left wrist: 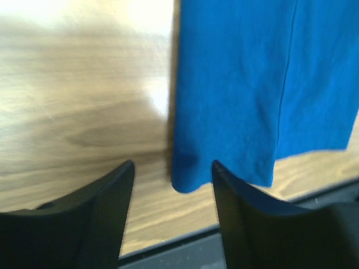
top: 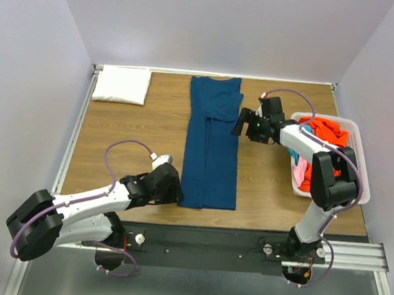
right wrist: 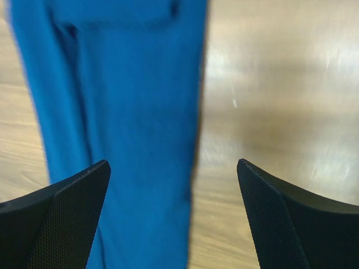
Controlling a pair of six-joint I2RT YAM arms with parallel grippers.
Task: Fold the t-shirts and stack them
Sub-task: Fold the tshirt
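Two arms work over one wooden table [top: 130, 128]. One blue shirt [top: 212, 149] lies in the middle of the top view. It is folded into a long narrow strip that runs from the far edge of the table almost to the near edge. One white shirt [top: 122, 84] sits folded at the upper left corner. One white basket [top: 344, 120] stands at the right edge and holds a heap of orange cloth [top: 326, 131] with a bit of teal cloth [top: 295, 158]. How many shirts are in the heap cannot be told.

The left gripper [top: 178, 191] is at the lower left corner of the blue shirt. In its wrist view the left gripper [left wrist: 173, 163] has its fingers [left wrist: 101, 218] spread apart. The shirt's corner [left wrist: 188, 179] lies just beyond the gap, and nothing is gripped. The right gripper [top: 243, 122] is beside the strip's right edge, towards the upper part. In its wrist view the right gripper [right wrist: 173, 162] is spread wide over that edge [right wrist: 196, 140] and holds nothing.

Bare wood lies open on both sides of the strip, wider on the left. On the right, the strip and the basket are well apart. The strip's near end stops just short of the table's front edge.
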